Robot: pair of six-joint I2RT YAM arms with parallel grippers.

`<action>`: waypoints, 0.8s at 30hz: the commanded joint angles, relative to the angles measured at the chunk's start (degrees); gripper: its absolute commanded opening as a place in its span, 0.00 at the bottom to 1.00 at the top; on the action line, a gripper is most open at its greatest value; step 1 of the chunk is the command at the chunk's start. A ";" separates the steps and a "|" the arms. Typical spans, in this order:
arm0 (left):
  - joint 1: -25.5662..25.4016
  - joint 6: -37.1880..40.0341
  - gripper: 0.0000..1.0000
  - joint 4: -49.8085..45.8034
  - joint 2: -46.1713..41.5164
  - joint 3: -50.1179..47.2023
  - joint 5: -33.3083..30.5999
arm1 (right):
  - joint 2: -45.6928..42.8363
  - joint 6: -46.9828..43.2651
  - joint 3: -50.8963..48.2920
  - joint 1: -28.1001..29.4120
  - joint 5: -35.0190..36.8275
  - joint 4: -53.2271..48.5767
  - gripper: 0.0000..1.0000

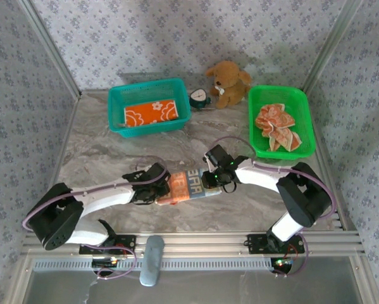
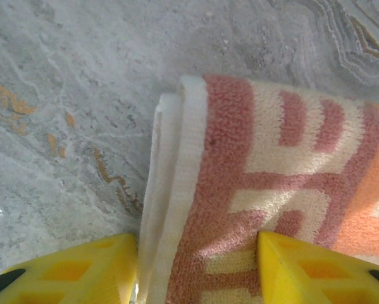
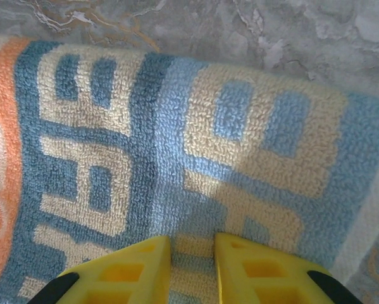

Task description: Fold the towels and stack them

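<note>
At the lower middle of the overhead frame, flat on the grey marble table [image 1: 113, 158]: a folded lettered towel [image 1: 189, 185], blue-and-cream letters across most of it, orange at the left end. Over the right end, the right gripper [image 1: 211, 179] — jaws part open, not holding it. From the right wrist, yellow fingers [image 3: 265, 269] nearly together at the bottom edge of the frame, with a thin strip of the blue-and-cream pile showing flat through the narrow gap. Straddled at the left end by the left gripper [image 1: 164, 189] — jaws wide apart, not pinching. From the left wrist, one yellow finger [image 2: 69, 272] at the lower left of the frame over bare marble, just beside the towel's white folded edge. The other at the lower right, over the pink-and-cream pile. Layers of the fold visible along that white edge, one on another.

Upper left of the overhead frame: a teal basket [image 1: 116, 111], with a neatly folded orange towel [image 1: 151, 113] with a white flower lying flat inside. Upper right: a green basket [image 1: 278, 95] holding a crumpled towel [image 1: 278, 126], cream and orange, not folded. Between the two baskets at the back of the table, a brown plush toy [image 1: 228, 82], sitting upright. Both arms reaching inward from the bottom corners — grippers near each other, the lettered towel lying between them.
</note>
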 commanded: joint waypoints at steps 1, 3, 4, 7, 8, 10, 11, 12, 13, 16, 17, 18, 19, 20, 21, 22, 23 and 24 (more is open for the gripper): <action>-1.75 2.01 0.52 3.36 2.71 1.01 2.83 | 1.09 -0.92 -1.14 -0.52 -0.46 -0.14 0.26; -1.98 2.27 0.52 3.40 1.91 1.20 2.72 | 1.06 -0.88 -1.18 -0.72 -0.54 -0.10 0.26; -1.98 2.29 0.52 3.43 1.30 0.99 2.72 | 1.15 -0.84 -1.27 -0.70 -0.59 -0.03 0.26; -1.99 2.28 0.52 3.99 0.01 0.51 3.16 | 1.07 -0.63 -1.43 -0.77 -0.46 0.00 0.26; -1.94 2.25 0.52 4.41 -0.31 0.21 3.36 | 1.06 -0.57 -1.49 -0.75 -0.46 0.04 0.26; -2.00 1.95 0.52 5.02 -0.63 -0.32 3.54 | 1.10 -0.42 -1.53 -0.76 -0.46 0.17 0.26; -2.06 2.11 0.52 5.49 -0.72 -0.59 3.71 | 1.10 -0.34 -1.58 -0.78 -0.46 0.19 0.26; -1.98 1.92 0.52 5.75 -0.72 -0.78 3.87 | 1.06 -0.27 -1.62 -0.75 -0.46 0.23 0.26; -1.98 1.84 0.52 6.18 -0.95 -1.02 3.91 | 1.06 -0.22 -1.68 -0.79 -0.48 0.21 0.26; -1.98 1.90 0.53 6.22 -1.73 -1.42 3.64 | 1.06 -0.13 -1.70 -0.75 -0.42 0.13 0.26; -1.98 1.94 0.54 5.86 -1.93 -1.51 3.30 | 1.11 -0.07 -1.67 -0.72 -0.28 0.08 0.26; -1.98 2.11 0.54 5.73 -1.95 -1.70 3.10 | 1.09 -0.05 -1.61 -0.70 -0.32 0.06 0.26; -1.98 2.16 0.53 5.27 -1.82 -1.86 2.92 | 1.14 -0.04 -1.56 -0.70 -0.19 -0.01 0.26; -1.96 2.27 0.53 5.10 -1.42 -2.04 2.90 | 1.15 0.03 -1.47 -0.70 -0.19 -0.04 0.26; -1.95 2.23 0.52 5.03 -0.90 -2.34 2.85 | 1.15 0.04 -1.48 -0.71 -0.19 -0.01 0.26; -1.97 2.27 0.50 5.00 -0.12 -2.61 2.76 | 1.16 0.13 -1.43 -0.77 -0.15 -0.08 0.25; -1.95 2.20 0.47 5.09 0.83 -2.88 2.65 | 1.09 0.11 -1.28 -0.73 -0.11 -0.18 0.26; -1.95 2.16 0.46 5.23 1.68 -3.15 2.66 | 1.07 0.13 -1.28 -0.74 -0.10 -0.16 0.26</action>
